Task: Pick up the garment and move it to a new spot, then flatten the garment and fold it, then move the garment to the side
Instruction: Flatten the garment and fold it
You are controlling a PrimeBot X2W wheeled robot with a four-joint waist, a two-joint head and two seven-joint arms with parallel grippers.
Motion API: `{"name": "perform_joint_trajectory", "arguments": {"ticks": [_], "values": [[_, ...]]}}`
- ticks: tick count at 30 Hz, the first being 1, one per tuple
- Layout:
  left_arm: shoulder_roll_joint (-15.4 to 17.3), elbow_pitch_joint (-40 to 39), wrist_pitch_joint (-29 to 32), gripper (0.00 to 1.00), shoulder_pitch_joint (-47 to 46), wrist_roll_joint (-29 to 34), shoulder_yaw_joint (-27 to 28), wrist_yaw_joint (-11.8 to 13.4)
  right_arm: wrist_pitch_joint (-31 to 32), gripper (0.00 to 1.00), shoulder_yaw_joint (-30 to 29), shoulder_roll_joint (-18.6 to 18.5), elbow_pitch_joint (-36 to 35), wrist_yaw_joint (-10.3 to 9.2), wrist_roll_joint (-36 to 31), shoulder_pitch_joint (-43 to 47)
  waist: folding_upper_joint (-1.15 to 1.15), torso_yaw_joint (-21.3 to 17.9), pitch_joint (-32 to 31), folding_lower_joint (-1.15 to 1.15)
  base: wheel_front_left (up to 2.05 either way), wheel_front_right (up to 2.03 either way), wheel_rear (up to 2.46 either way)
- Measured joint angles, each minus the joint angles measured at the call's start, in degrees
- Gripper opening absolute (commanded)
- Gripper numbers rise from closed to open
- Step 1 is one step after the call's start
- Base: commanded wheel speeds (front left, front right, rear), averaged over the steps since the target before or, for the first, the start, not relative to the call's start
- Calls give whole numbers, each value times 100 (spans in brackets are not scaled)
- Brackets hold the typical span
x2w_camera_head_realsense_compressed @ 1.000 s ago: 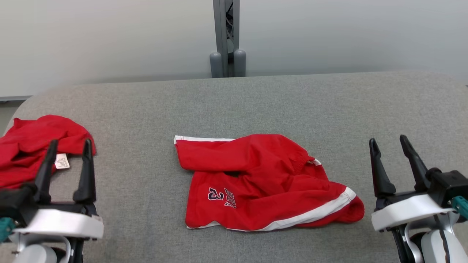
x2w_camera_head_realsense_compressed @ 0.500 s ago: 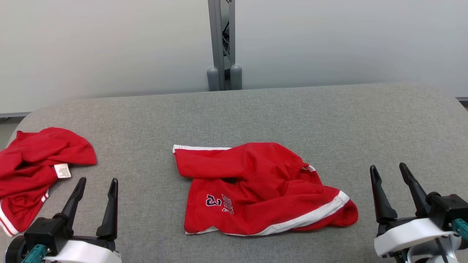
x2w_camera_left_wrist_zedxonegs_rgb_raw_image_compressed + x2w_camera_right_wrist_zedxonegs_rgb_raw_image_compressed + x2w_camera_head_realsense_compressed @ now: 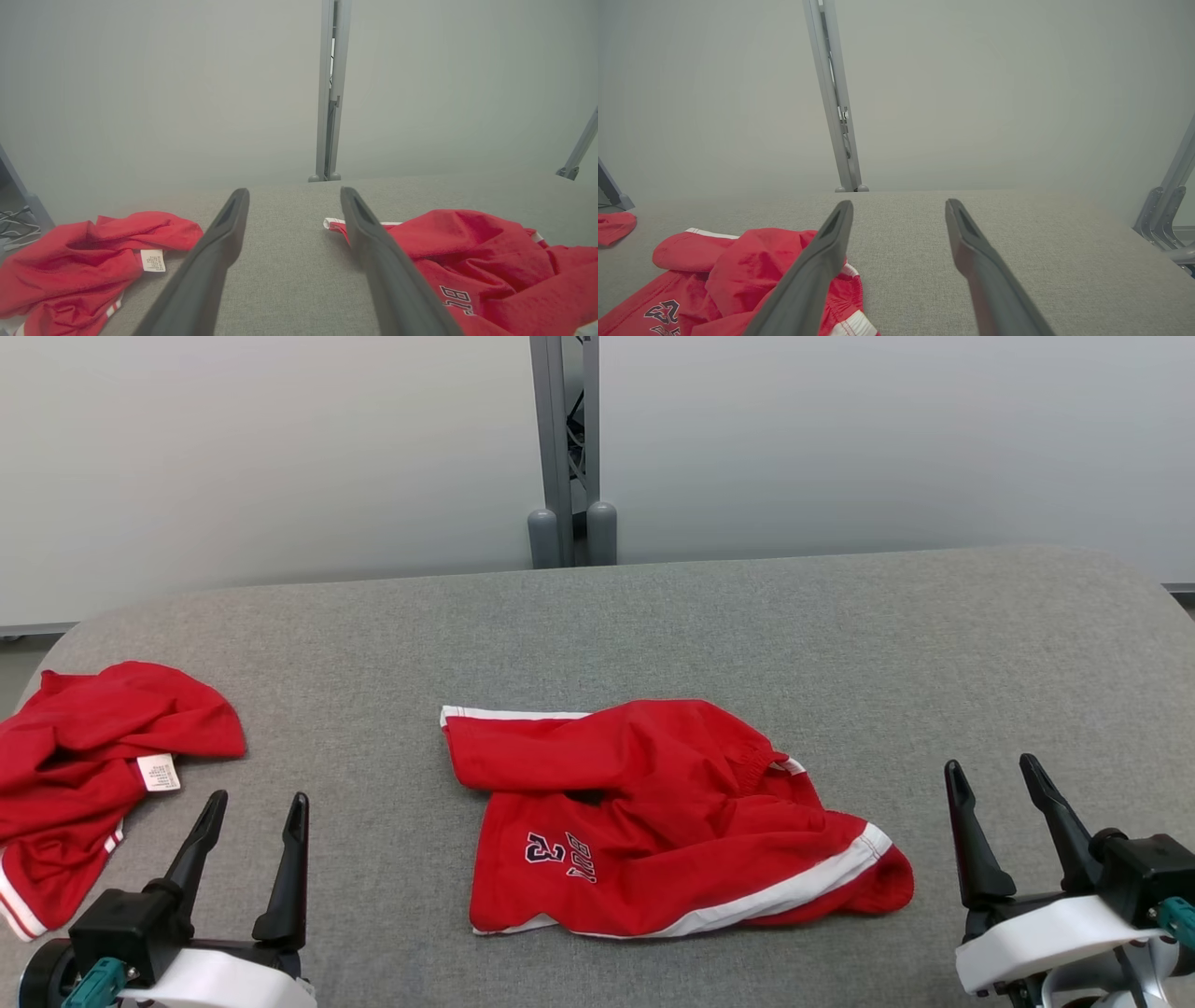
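Crumpled red fabric shorts (image 3: 672, 821) with white trim lie near the middle of the grey cloth-covered table (image 3: 747, 616), slightly toward the 6 o'clock edge in the head view. Their long axis runs roughly from 9 to 3 o'clock, with the right end dipping toward 4. One white-edged hem points to 9 o'clock, and the other, a broad white band, curls round at the 4 o'clock end. The gathered waistband bunches up at about 2 o'clock. The dark number and lettering sit toward the 7 o'clock corner and read sideways from the head view.

The left tool (image 3: 260, 798) hovers at 8 o'clock of the shorts with its fingers spread wide, holding nothing. The right tool (image 3: 990, 763) stands at 3 o'clock, equally wide and empty. Both are apart from the cloth, with bare table between.

A second rumpled red garment (image 3: 84, 756) with a white label (image 3: 157, 772) lies at the table's 9 o'clock edge, just beyond the left tool. A grey metal post (image 3: 565, 448) rises at 12 o'clock against the pale wall (image 3: 233, 457)
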Motion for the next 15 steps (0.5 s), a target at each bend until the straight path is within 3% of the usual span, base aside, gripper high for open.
{"name": "perform_joint_trajectory", "arguments": {"ticks": [6, 15], "values": [[53, -100, 293, 100, -62, 12, -147, -13, 44, 100, 125, -2, 7, 0, -1, -118, 0, 19, 40, 0, 0, 0, 0], [-5, -84, 1584, 100, -321, -436, -853, -597, 517, 100, 586, 1, 211, 0, -26, -350, 0, 19, 388, 0, 0, 0, 0]]}}
